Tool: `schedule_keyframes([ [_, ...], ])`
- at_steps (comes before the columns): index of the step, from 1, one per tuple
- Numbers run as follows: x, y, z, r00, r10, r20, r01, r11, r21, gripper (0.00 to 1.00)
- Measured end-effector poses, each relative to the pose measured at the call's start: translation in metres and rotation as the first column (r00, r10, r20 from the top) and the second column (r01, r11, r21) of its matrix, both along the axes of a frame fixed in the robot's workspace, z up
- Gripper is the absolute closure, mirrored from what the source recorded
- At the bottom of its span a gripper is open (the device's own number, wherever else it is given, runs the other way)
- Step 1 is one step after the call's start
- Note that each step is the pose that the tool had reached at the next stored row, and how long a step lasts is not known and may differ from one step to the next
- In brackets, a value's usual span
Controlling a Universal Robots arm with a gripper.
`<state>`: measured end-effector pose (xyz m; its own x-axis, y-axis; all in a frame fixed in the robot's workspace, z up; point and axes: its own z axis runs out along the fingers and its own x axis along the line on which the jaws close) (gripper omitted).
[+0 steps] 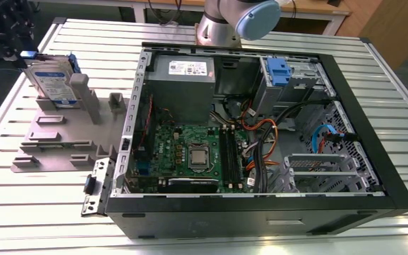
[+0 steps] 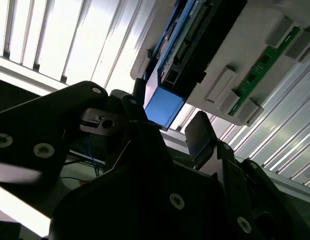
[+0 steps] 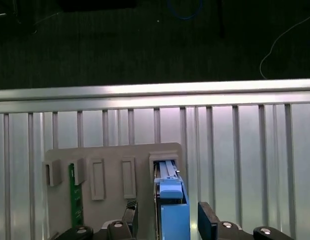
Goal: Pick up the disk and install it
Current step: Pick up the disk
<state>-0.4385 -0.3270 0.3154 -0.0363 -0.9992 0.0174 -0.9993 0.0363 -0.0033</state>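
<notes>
Your gripper (image 3: pixel 168 220) is open, straddling the top end of the disk (image 3: pixel 172 200). It stands on end in the grey stand (image 1: pixel 55 133), exterior view's left, long axis upright under the tool.

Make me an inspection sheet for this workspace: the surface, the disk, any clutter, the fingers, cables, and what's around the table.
Surface: slatted metal table, carrying the stand and the case.
Job's things: disk stands upright in a slot of the grey stand, not yet lifted.
Clutter: open computer case mid-table; green circuit strip in another stand slot.
Grippers: gripper at the disk's blue end, fingers open, one on each side with gaps showing.
Cables: orange, black and blue leads inside the case; thin pale cable on the dark floor.
Surroundings: wooden furniture beyond the table; arm base behind the case.
</notes>
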Motion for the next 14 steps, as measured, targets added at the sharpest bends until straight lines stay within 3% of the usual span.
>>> schedule_keyframes([
  [2,0.0,0.0,-0.0019,0.9997,0.024,0.0,-0.024,0.9997,0.0,0.42],
  [3,0.0,0.0,-0.0032,0.9996,0.029,0.0001,-0.029,0.9996,0.0,0.49],
  [9,0.0,0.0,-0.0114,0.9995,0.031,0.0001,-0.031,0.9995,0.0,0.51],
  [10,-0.0001,0.0,-0.0125,0.9995,0.031,0.0001,-0.031,0.9995,0.0,0.58],
  [14,-0.001,0.0,-0.0163,0.9995,0.031,0.0,-0.031,0.9995,0.0,0.58],
])
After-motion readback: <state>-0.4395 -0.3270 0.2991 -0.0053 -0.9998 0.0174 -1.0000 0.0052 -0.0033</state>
